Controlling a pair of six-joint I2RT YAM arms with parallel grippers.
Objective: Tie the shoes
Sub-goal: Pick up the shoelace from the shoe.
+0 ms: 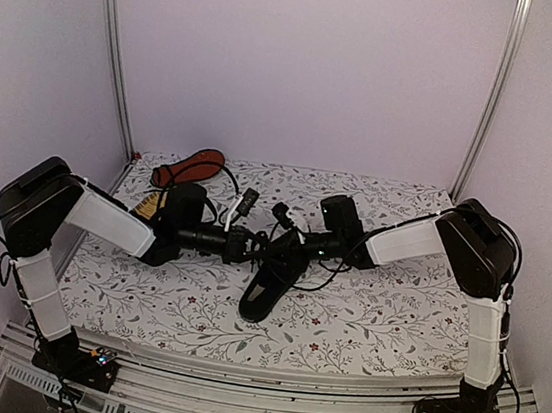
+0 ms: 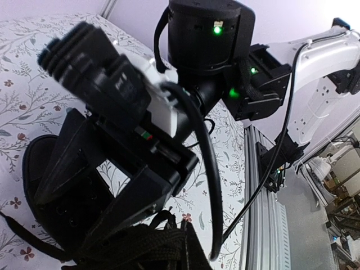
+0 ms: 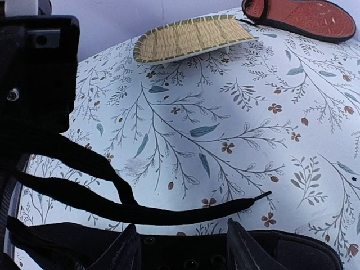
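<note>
One black shoe (image 1: pixel 264 288) lies on the flowered cloth at the centre, under both grippers. My left gripper (image 1: pixel 248 244) looks shut on a black lace (image 2: pixel 140 244) just over the shoe (image 2: pixel 50 185). My right gripper (image 1: pixel 279 229) faces it, open, with its fingers (image 3: pixel 126 247) wide apart above the shoe's eyelet row (image 3: pixel 292 250). A loose lace end (image 3: pixel 225 207) runs across between those fingers without being held. Two laces run from the left gripper (image 3: pixel 34 79) down to the shoe. The second shoe (image 1: pixel 192 168) lies sole-up at the back left, its reddish-orange sole (image 3: pixel 301 14) showing.
The yellow woven mat (image 3: pixel 191 36) lies at the back left, mostly hidden behind my left arm (image 1: pixel 145 209) in the top view. The metal rail (image 2: pixel 270 214) runs along the table's near edge. White walls enclose the back and sides.
</note>
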